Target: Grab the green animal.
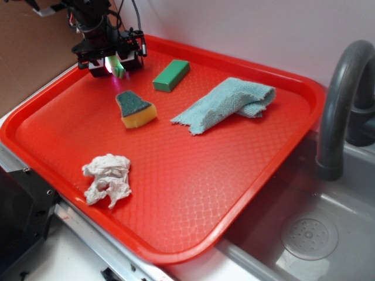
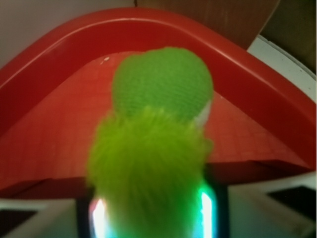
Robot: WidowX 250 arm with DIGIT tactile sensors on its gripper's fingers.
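Green animal at tray far corner, fuzzy body between gripper jaws — pinched, by look. Plush compresses; judge: hold squeeze firm, lift straight up — clear of rim.

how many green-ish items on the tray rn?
3. Green animal between the gripper fingers at the tray's far-left corner, mostly hidden in the exterior view; green block near the far rim; green-topped yellow sponge in front of the gripper.
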